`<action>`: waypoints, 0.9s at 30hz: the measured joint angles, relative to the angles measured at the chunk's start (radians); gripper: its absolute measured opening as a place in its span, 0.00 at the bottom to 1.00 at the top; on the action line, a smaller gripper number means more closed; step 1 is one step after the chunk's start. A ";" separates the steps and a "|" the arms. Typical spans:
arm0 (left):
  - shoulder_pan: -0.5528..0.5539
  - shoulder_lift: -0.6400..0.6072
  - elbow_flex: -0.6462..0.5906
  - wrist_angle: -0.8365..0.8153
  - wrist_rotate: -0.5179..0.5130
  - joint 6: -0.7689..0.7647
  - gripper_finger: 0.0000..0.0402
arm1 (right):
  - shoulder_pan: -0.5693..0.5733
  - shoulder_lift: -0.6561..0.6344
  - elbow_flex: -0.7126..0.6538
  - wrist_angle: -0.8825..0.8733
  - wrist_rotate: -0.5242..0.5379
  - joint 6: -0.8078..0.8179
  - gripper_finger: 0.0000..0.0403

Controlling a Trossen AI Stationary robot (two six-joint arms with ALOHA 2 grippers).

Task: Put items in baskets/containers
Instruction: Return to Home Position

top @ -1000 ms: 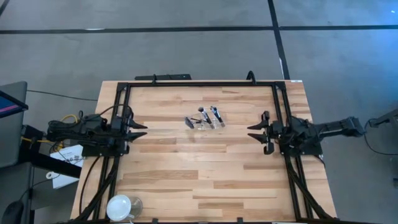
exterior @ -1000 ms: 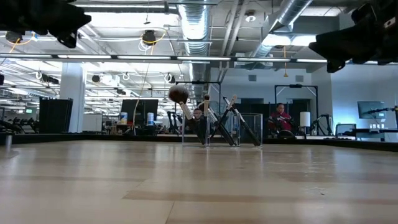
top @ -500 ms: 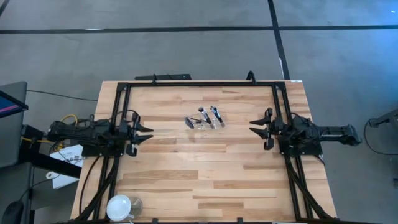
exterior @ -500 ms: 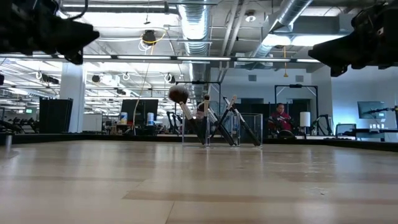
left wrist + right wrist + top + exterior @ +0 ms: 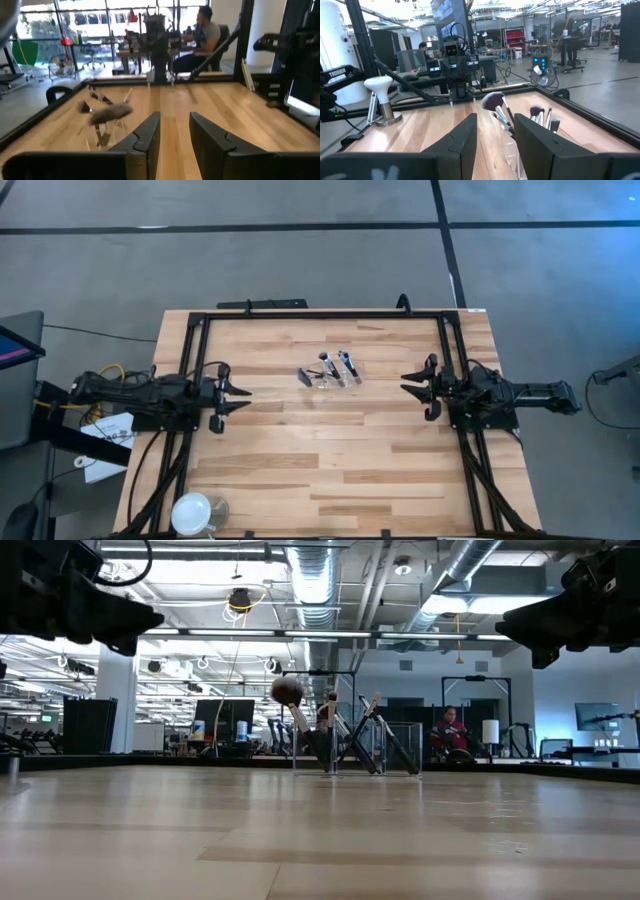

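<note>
Table point(image 5: 330, 470): light wood planks.

Tray point(image 5: 322, 383): clear plastic, at 12 o'clock from table centre, short of the far edge. Well apart from both grippers, roughly midway between them. Low view shows it resting on the wood, walls see-through.

Brushes point(image 5: 343, 367): every one visible stands in the tray, heads up, handles leaning at mixed angles. One with a large round dark head leans toward 11 o'clock in the low view and rises highest. Two or three with silver ferrules lean the same way, and one leans toward 1 o'clock. The handles overlap, so I cannot give a reliable count; perhaps half a dozen or more.

Left gripper point(image 5: 238, 394): at 9 o'clock, over the table's left margin, tips pointing toward 3 o'clock. It is raised off the wood in the low view. The fingers are spread, with a plain gap of bare table between them in the wrist view, and hold nothing.

Right gripper point(image 5: 406, 384): at 3 o'clock, over the right margin, tips pointing toward 9 o'clock, also raised. The fingers are spread and empty, and the tray shows through the gap.

Upright object: rounded white top on a metal base, at the 7 o'clock corner.

Person point(image 5: 450, 730): seated in the room beyond the table.
</note>
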 joint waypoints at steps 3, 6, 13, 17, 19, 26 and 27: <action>0.000 0.040 0.000 0.002 0.000 0.000 0.25 | 0.000 0.000 0.000 0.000 0.000 0.000 0.30; 0.000 0.074 0.000 0.009 0.000 0.000 0.25 | 0.000 0.000 0.000 0.000 0.000 0.000 0.30; 0.000 0.135 0.000 0.009 0.000 0.000 0.25 | 0.000 0.000 -0.001 0.000 0.000 0.000 0.30; 0.000 0.158 0.000 0.009 0.000 0.000 0.25 | 0.000 0.000 -0.001 0.000 0.000 0.001 0.30; 0.000 0.168 0.000 0.009 0.000 0.000 0.25 | 0.000 0.000 -0.001 0.000 0.000 0.001 0.30; 0.000 0.190 0.000 0.009 0.000 0.004 0.25 | 0.000 0.000 -0.001 0.000 0.001 0.001 0.30; 0.000 0.192 0.000 0.009 0.000 0.002 0.25 | 0.000 0.000 -0.001 0.000 0.001 0.001 0.30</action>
